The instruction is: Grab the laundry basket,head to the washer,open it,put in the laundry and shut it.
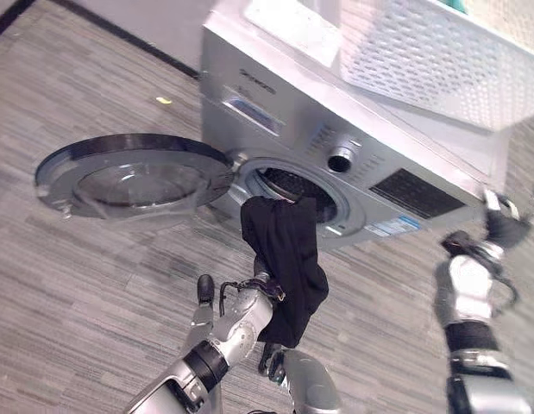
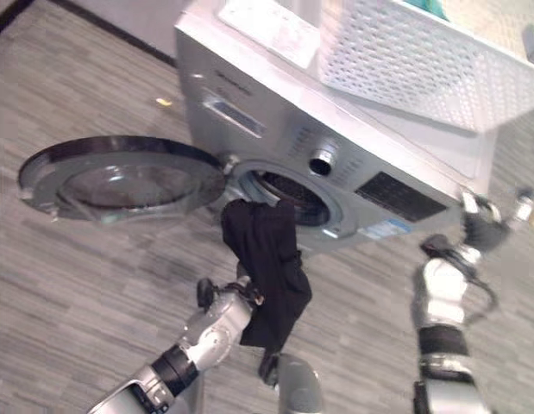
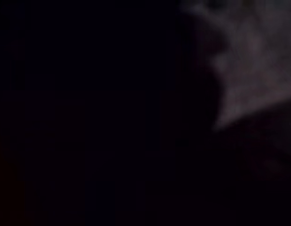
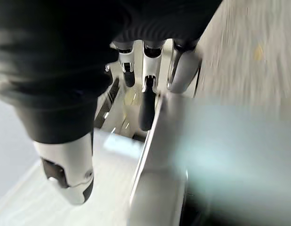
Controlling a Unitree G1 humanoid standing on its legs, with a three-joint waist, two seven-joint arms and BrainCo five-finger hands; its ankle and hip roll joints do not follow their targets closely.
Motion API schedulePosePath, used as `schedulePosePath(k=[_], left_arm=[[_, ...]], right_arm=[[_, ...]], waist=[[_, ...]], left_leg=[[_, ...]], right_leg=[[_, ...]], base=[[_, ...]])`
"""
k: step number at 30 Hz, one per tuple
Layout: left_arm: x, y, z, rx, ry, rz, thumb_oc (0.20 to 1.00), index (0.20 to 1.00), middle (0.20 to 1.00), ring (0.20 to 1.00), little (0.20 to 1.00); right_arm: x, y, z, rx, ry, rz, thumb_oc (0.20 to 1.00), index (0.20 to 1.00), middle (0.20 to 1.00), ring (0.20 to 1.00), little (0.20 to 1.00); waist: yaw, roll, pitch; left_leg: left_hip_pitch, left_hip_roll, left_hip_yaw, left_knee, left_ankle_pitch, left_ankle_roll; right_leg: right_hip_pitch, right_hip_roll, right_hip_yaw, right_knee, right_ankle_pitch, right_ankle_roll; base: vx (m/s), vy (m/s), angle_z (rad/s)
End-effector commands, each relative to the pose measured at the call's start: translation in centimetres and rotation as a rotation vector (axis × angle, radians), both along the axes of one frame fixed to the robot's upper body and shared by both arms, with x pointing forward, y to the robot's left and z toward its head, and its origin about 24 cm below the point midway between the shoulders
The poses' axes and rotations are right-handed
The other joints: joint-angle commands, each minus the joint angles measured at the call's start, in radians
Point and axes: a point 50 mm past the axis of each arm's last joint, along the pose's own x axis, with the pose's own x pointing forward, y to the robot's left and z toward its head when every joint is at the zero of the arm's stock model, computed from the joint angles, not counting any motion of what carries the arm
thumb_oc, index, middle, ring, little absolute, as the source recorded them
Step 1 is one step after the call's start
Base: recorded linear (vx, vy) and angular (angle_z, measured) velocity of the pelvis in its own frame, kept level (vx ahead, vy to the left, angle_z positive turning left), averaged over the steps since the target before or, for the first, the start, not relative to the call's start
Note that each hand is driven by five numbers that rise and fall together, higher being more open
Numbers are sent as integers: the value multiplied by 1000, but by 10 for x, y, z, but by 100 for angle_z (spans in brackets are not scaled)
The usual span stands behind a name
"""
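The round dark-rimmed glass washer door (image 1: 133, 177) stands swung fully open to the left, above the grey wood-grain floor (image 1: 77, 285). Just right of it is the open drum mouth (image 1: 292, 188) in the front of the silver front-loading washing machine (image 1: 353, 147).

The task's thing, a black cloth garment (image 1: 284, 259), hangs directly in front of that opening. Its top edge is level with the lower rim of the drum mouth and the rest droops toward the floor. It hangs from the left hand (image 1: 260, 289), which is buried under the fabric, so whether the fingers are curled round the cloth or merely draped by it cannot be told; the left wrist view is dark, as if covered by the cloth.

The garment looks light, limp and quite unbreakable. It will likely fold, trail and snag on the door rim rather than slide in cleanly, so it is best held bunched near its top and pushed well past the rim before release.

On top of the machine, toward its right edge, sits a white perforated plastic laundry basket (image 1: 422, 52). Farther right, the right hand (image 1: 501, 226) is raised at the machine's front right corner; in its wrist view the fingers (image 4: 147, 101) look straight and relaxed, lying along a pale edge and holding nothing.
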Motion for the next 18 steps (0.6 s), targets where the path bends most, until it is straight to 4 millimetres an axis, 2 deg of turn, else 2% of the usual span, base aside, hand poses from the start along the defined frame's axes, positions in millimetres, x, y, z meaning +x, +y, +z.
schedulePosePath(k=[1,3,4,5,7,11,18], left_arm=[[10,-12,39,-112,-159,-23,200,200,200,200,200],[8,-5,33,-83,-159,-29,200,200,200,200,200],[8,-5,33,-83,-159,-30,200,200,200,200,200],[6,2,30,-70,-168,-42,200,200,200,200,200],[4,8,27,-65,-172,-44,200,200,200,200,200],[0,12,22,-70,-163,-45,200,200,200,200,200],[-6,16,18,-71,-144,-41,200,200,200,200,200]], right_arm=[[-186,10,-153,421,867,-435,1000,1000,1000,1000,1000],[-251,-14,-143,481,965,-672,1000,1000,1000,1000,1000],[-251,-15,-143,481,964,-672,1000,1000,1000,1000,1000],[-277,-15,-142,552,958,-759,1000,1000,1000,1000,1000],[-290,-8,-147,601,958,-760,1000,1000,1000,1000,1000],[-284,22,-170,741,966,-662,1000,1000,1000,1000,1000],[-250,46,-187,816,924,-532,1000,1000,1000,1000,1000]], waist=[[-63,63,56],[-66,64,46],[-66,65,46],[-66,67,45],[-63,70,46],[-52,84,55],[-41,120,80]], left_leg=[[71,19,13,38,-174,3],[70,19,9,39,-173,0],[70,19,9,39,-173,0],[69,19,8,39,-168,-2],[65,20,14,41,-165,-2],[60,21,18,47,-166,1],[54,16,14,46,-157,-1]], right_leg=[[-39,21,-10,-31,41,-52],[-34,21,-19,-38,41,-50],[-34,21,-19,-39,41,-50],[-34,22,-20,-44,40,-49],[-38,23,-21,-46,41,-49],[-45,21,-19,-42,38,-53],[-56,20,-17,-31,24,-64]], base=[[23,-29,26],[18,-36,-1],[5,-37,-24],[-7,-29,-23],[-20,-21,-20],[-19,-24,-25],[-3,-15,2]])
